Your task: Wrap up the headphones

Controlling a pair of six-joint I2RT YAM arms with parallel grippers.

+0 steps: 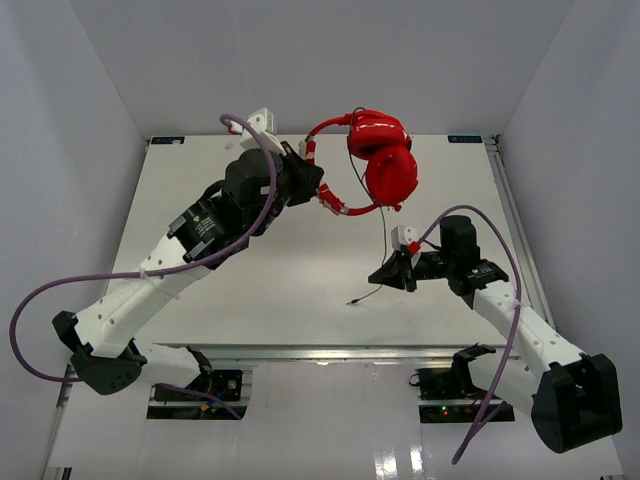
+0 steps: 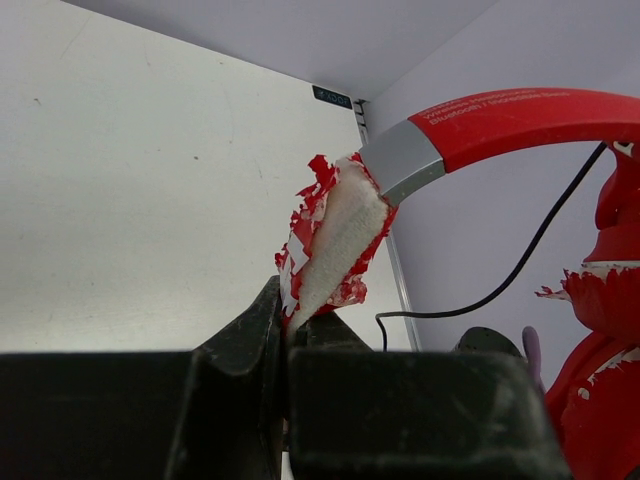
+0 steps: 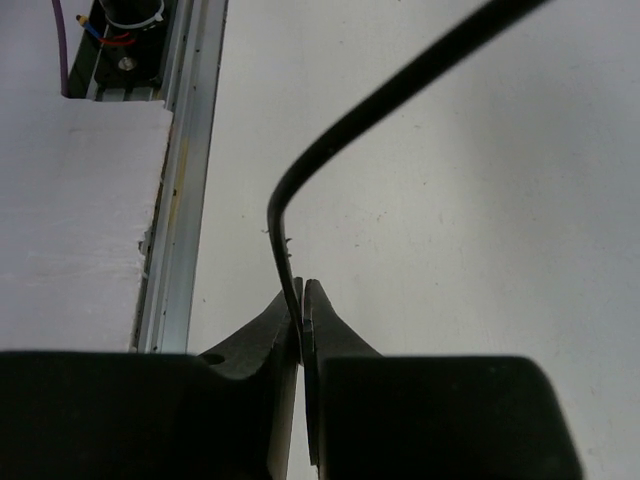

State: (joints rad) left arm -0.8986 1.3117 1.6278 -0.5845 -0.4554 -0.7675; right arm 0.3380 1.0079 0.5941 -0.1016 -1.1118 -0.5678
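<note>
We hold the red over-ear headphones (image 1: 385, 160) raised over the far middle of the counter (image 1: 250, 290). The left pincer (image 2: 285, 318) is clenched on the frayed padding of the headband (image 2: 335, 235). The right pincer (image 3: 302, 300) is clenched on the thin black cable (image 3: 400, 90), which drops from the ear cups (image 1: 392, 178) to it. The plug end (image 1: 352, 301) trails just beyond, low near the counter. We see the cable laid over the headband by the upper ear cup. We therefore judge that both grips are established and that the winding is still to be finished.
</note>
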